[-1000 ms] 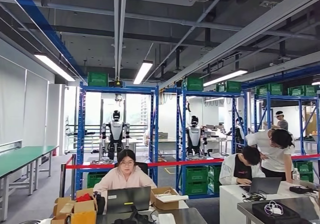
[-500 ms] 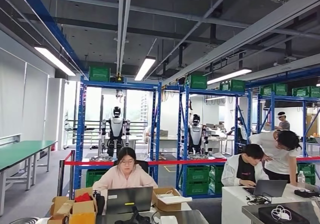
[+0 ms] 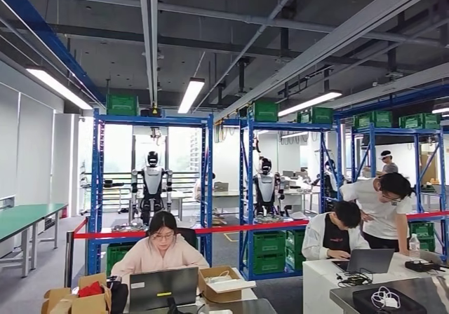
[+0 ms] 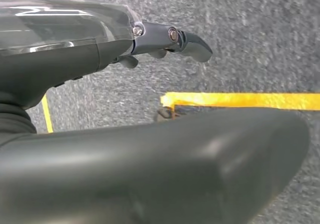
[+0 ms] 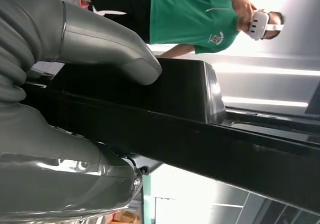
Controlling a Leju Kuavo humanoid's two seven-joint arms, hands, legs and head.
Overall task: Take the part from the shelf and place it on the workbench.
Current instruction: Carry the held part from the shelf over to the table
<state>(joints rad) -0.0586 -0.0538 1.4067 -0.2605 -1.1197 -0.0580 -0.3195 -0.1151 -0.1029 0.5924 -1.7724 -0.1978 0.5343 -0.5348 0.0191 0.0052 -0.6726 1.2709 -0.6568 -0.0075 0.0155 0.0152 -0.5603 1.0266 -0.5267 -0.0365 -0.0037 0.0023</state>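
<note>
In the right wrist view my right hand [image 5: 86,109] grips a long black part [image 5: 196,114]; the grey thumb [image 5: 113,49] lies across one face and the fingers [image 5: 98,184] curl under the other. My left hand [image 4: 113,44] hangs over grey floor with its dark fingers [image 4: 188,40] stretched out and nothing in them. Far ahead in the head view stand blue shelves [image 3: 151,121] with green crates. A green-topped bench [image 3: 27,216] runs along the left wall.
Several people sit or lean at desks with laptops [image 3: 164,286] and cardboard boxes [image 3: 79,300] close in front. A red barrier tape [image 3: 238,228] crosses before the shelves. A person in a green shirt [image 5: 188,14] stands near my right hand. A yellow floor line [image 4: 241,100] lies below my left hand.
The whole head picture has slid to the left, so the camera has turned slightly right. The people stay at their desks.
</note>
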